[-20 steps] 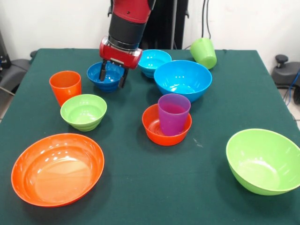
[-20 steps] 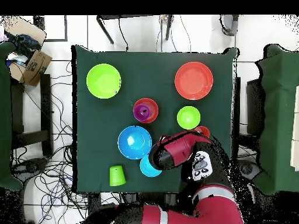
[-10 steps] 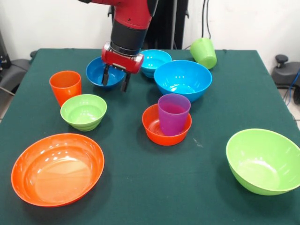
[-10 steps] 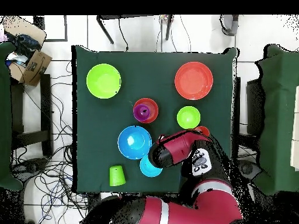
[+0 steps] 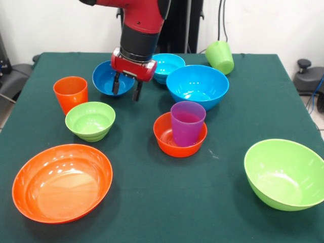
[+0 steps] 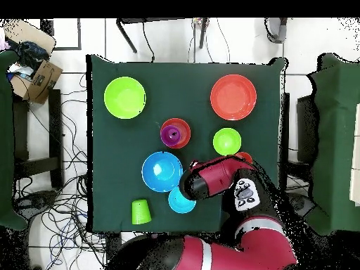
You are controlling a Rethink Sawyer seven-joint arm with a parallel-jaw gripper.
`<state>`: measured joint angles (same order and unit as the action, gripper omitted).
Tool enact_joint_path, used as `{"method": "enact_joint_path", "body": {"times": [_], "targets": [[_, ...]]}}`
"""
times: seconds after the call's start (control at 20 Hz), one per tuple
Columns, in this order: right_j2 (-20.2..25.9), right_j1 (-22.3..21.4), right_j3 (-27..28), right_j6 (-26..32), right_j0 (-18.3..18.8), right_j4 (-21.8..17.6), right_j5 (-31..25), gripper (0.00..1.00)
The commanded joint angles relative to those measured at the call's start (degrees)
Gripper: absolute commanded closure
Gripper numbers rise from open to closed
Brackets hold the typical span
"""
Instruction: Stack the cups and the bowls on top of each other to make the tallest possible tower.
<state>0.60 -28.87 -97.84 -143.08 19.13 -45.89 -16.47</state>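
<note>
We see the tableware spread over the green table, unstacked but for one cup in a bowl.
From the front, left to right: large orange bowl, orange cup, small green bowl, dark blue bowl, purple cup standing in the small orange bowl, large green bowl. Overhead, the arm hides the dark blue bowl. The gripper hangs slightly tilted at that bowl's near rim, fingers apart, empty.
</note>
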Motion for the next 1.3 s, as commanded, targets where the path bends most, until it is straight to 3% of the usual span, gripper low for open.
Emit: {"method": "enact_joint_path", "body": {"times": [0.05, 0.3, 0.6, 0.8, 1.3], "targets": [[6.11, 2.29, 1.37, 1.54, 0.14, 2.26, -0.68, 0.00], [4.17, 1.29, 1.47, 2.19, -1.43, 3.79, -6.32, 0.00], [6.68, 0.66, -0.46, 4.95, 1.40, 7.55, -10.91, 0.00], [5.02, 0.14, -0.81, 4.66, 0.18, 8.86, -13.69, 0.00], [4.33, 0.39, -2.90, 4.55, 0.77, 8.58, -12.67, 0.00]]}}
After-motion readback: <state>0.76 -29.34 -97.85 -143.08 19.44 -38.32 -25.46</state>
